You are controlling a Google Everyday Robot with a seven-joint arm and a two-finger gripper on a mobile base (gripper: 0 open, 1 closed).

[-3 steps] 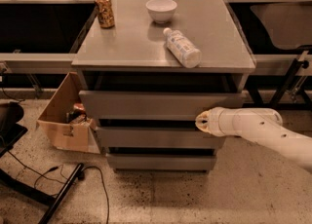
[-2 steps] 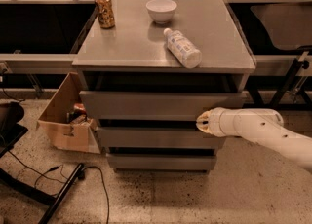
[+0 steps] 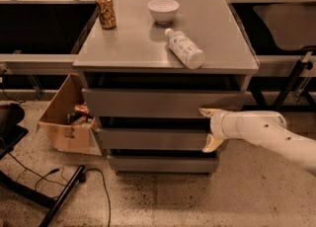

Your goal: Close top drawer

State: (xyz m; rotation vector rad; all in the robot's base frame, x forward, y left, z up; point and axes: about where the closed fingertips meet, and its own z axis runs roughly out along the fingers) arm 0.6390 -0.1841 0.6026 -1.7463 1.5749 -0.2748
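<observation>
While the gripper hangs with fingers apart, its upper finger meets the lower edge of the top drawer, which extends left of it and stands slightly out. A push this low and off-centre may slip under or skew the tray. The arm enters level from the right.

Cream-tipped white claw sits at the right end of the grey top drawer; up-left of it, white bowl, brown-patterned can.

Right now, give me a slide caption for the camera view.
Open gripper at the lower right corner of the partly open top drawer, before the closing push.
</observation>
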